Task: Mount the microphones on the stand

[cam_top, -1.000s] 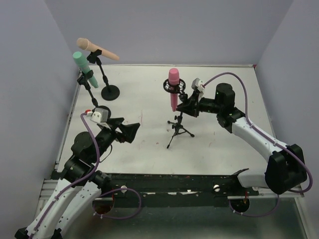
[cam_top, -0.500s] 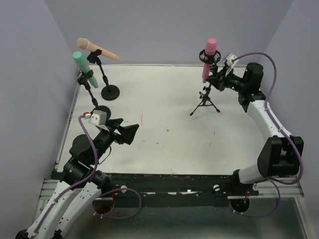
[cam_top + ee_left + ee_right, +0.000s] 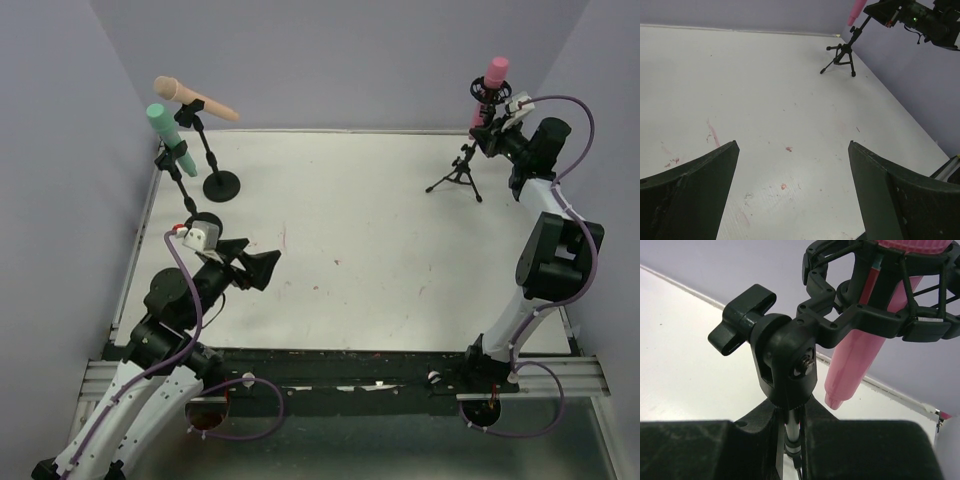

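The pink microphone (image 3: 493,75) sits in a black shock mount (image 3: 875,315) on a small tripod stand (image 3: 457,180) at the far right corner. My right gripper (image 3: 488,135) is shut on the stand's pole just under the mount; in the right wrist view the pole (image 3: 794,432) runs between the fingers, with the pink microphone (image 3: 860,360) beside it. The peach-tan microphone (image 3: 190,97) and the mint-teal microphone (image 3: 168,135) sit clipped on tall stands at the far left. My left gripper (image 3: 262,268) is open and empty over the near left; the left wrist view (image 3: 792,190) shows only table between its fingers.
A round stand base (image 3: 221,184) rests at the back left, and a second base (image 3: 205,222) is partly hidden behind my left wrist. Purple walls close in the table on three sides. The left wrist view shows the tripod (image 3: 842,52) far off at the right wall.
My right gripper has carried the tripod stand with the pink microphone from the table's middle to the far right corner. The left arm has stayed in place.
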{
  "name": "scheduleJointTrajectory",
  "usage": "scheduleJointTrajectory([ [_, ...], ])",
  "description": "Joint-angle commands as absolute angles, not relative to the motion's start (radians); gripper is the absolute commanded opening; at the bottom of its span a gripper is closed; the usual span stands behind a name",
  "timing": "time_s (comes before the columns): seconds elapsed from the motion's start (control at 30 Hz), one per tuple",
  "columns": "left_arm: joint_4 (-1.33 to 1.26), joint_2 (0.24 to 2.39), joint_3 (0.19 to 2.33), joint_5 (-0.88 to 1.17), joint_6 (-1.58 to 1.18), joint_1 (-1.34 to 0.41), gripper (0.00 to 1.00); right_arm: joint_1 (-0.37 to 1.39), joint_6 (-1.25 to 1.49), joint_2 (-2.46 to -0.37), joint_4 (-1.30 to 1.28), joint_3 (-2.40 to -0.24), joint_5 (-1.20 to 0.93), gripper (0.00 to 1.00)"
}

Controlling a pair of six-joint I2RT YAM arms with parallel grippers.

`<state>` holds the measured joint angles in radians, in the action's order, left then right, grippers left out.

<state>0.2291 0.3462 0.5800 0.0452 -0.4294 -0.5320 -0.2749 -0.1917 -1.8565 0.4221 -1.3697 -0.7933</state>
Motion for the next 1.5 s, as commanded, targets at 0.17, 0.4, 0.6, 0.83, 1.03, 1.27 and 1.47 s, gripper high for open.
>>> scheduleJointTrajectory([
  [0.17, 0.186, 0.376, 0.569, 0.072, -0.397, -0.529, 0.98, -0.288, -0.221, -1.862, 0.56, -1.368, -0.873, 0.15],
  [0.4, 0.187, 0.362, 0.568, 0.087, -0.399, -0.529, 0.98, -0.288, -0.222, -1.839, 0.531, -1.322, -0.905, 0.28],
  [0.6, 0.202, 0.334, 0.566, 0.086, -0.402, -0.529, 0.98, -0.29, -0.216, -1.809, 0.52, -1.29, -0.894, 0.49],
  [0.83, 0.216, 0.308, 0.569, 0.089, -0.403, -0.529, 0.99, -0.307, -0.189, -1.773, 0.503, -1.261, -0.888, 0.57],
  [1.03, 0.218, 0.287, 0.568, 0.094, -0.402, -0.528, 0.98, -0.311, -0.199, -1.732, 0.465, -1.216, -0.877, 0.65],
  [1.27, 0.225, 0.288, 0.572, 0.097, -0.4, -0.529, 0.98, -0.336, -0.238, -1.692, 0.347, -1.184, -0.844, 0.76],
  [1.47, 0.235, 0.336, 0.601, 0.101, -0.377, -0.529, 0.98, -0.376, -0.284, -1.6, 0.232, -1.105, -0.85, 0.79],
])
